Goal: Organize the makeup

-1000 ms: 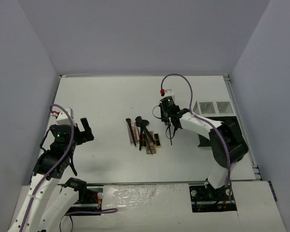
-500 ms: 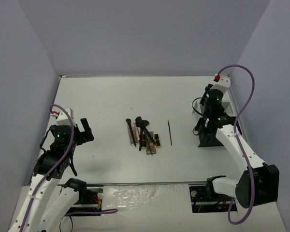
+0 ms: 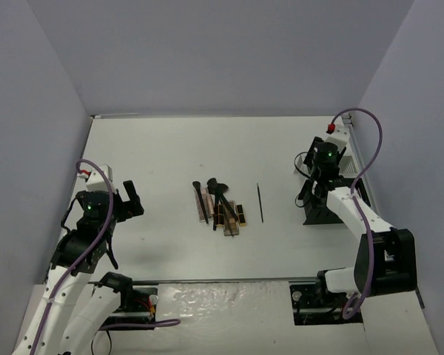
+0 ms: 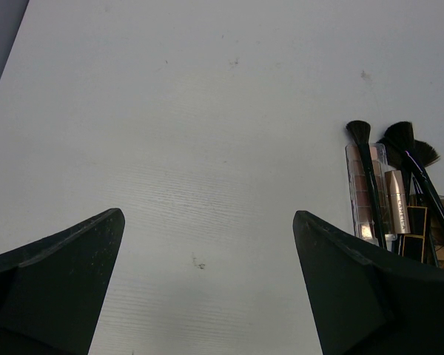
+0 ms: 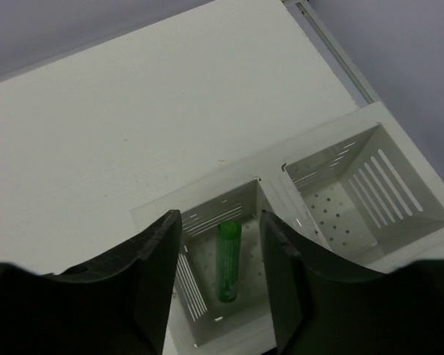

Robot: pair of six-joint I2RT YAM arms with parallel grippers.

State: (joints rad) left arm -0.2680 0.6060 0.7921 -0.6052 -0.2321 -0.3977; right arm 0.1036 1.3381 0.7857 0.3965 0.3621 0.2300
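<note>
Seen from above, the left arm [image 3: 78, 244] is folded at the left side of the table [image 3: 170, 148] and the right arm [image 3: 348, 207] bends near its right edge. The makeup [image 3: 220, 207] lies piled in the middle, with one slim brush [image 3: 260, 203] apart. The left wrist view shows the left gripper [image 4: 207, 229] with jaws spread wide and the pile at its right. In the right wrist view the right gripper [image 5: 218, 222] has its jaws spread above an organizer rack [image 5: 200, 198], where a green tube [image 5: 229, 260] lies.

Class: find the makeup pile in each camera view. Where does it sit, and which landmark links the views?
Top external: the pile lies mid-table, between the two arms.
Left wrist: the pile is at the right edge, its lower part cut off.
Right wrist: not in it; the organizer shows instead.
Shared landmark: the white table.
</note>
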